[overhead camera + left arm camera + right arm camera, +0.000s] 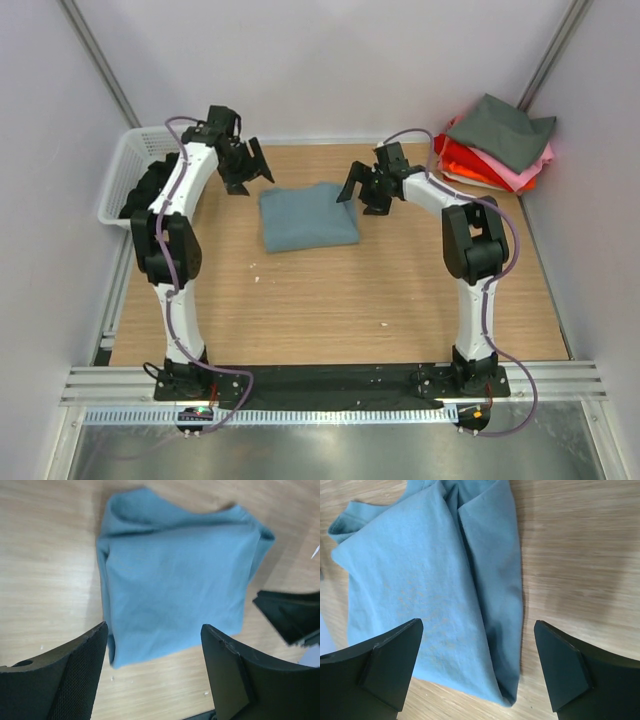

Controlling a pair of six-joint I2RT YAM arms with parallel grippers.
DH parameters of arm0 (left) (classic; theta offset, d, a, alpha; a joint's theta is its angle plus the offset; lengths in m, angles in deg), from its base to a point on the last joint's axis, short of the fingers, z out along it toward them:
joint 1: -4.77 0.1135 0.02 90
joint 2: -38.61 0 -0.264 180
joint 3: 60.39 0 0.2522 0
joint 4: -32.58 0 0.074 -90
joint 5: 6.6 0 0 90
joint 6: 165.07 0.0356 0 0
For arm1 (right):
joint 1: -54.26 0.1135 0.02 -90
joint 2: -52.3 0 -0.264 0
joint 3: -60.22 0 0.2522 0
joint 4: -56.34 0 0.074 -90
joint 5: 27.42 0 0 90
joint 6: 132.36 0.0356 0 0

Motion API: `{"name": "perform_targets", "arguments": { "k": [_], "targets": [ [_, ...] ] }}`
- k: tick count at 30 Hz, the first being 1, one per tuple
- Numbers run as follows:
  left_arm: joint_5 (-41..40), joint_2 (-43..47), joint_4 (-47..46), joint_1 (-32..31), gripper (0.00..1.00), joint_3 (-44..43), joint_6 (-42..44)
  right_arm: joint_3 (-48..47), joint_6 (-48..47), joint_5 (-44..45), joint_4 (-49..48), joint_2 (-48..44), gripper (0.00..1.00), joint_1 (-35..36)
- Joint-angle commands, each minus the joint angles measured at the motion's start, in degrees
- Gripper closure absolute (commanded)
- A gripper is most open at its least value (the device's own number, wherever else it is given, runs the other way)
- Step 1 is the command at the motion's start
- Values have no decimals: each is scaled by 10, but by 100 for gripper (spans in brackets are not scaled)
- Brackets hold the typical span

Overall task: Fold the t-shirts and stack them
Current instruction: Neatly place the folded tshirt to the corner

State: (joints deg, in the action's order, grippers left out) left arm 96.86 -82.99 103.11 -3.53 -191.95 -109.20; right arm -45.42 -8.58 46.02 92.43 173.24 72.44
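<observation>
SURFACE: light wooden table (pixel 330 300), carrying all items below.
BIN: white plastic lattice basket (pixel 125 165), sitting at the far left edge and showing dark cloth (pixel 148 188) inside, partly hidden behind the left arm.
FINISHED PILE: stack of folded cloth t-shirts (pixel 495 150), resting in the far right corner, with dark grey on top and pink, red and orange below.
CURRENT ITEM: dusty blue-grey cloth t-shirt (pixel 308 216), lying folded into a compact rectangle at the far middle of the table, well apart from the stack, with one fold edge bulging slightly.
LEFT HAND: left gripper (pixel 250 172), hovering just beside the t-shirt's left edge, jaws standing wide and gripping nothing.
RIGHT HAND: right gripper (pixel 360 195), hovering just beside the right edge, jaws spread fully and gripping nothing.
DONE: folding of the blue-grey piece appearing complete, with several pieces already stacked.
REMAINING: probably carrying the blue-grey piece onto the stack, then likely folding whatever is waiting in the basket.
</observation>
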Motion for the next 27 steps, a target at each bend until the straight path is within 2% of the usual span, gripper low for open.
{"name": "perform_targets", "arguments": {
  "k": [1, 8, 10, 13, 14, 15, 17, 18, 19, 20, 22, 23, 27],
  "targets": [
    [-21, 62, 14, -15, 24, 75, 24, 1, 3, -60, -65, 31, 0, -5],
    [-47, 230, -24, -62, 25, 275, 33, -88, 3, -88, -53, 128, 0, -5],
    [-62, 288, -25, -66, 25, 334, 35, -96, 11, -114, -78, 142, 5, -1],
    [-77, 358, -26, -66, 24, 399, 38, -83, 29, -153, -111, 151, 19, 8],
    [-82, 374, -25, -66, 24, 425, 41, -73, 37, -165, -128, 150, 32, 11],
    [-89, 385, -24, -66, 24, 436, 39, -43, 64, -190, -149, 145, 38, 12],
    [-98, 414, -20, -66, 24, 461, 40, -12, 98, -218, -220, 140, 54, 15],
    [-105, 421, -18, -66, 24, 467, 40, 14, 130, -237, -287, 137, 58, 17],
    [-112, 430, -16, -66, 24, 473, 40, 20, 139, -241, -300, 139, 64, 19],
    [-115, 445, -16, -66, 24, 486, 42, 20, 143, -244, -303, 141, 74, 24],
    [-128, 462, -21, -66, 24, 503, 49, 7, 145, -251, -300, 150, 87, 28],
    [-130, 469, -23, -66, 24, 514, 50, 2, 149, -252, -301, 151, 99, 29],
    [-150, 511, -25, -66, 23, 535, 63, -15, 163, -248, -307, 134, 99, 21]
  ]
}}
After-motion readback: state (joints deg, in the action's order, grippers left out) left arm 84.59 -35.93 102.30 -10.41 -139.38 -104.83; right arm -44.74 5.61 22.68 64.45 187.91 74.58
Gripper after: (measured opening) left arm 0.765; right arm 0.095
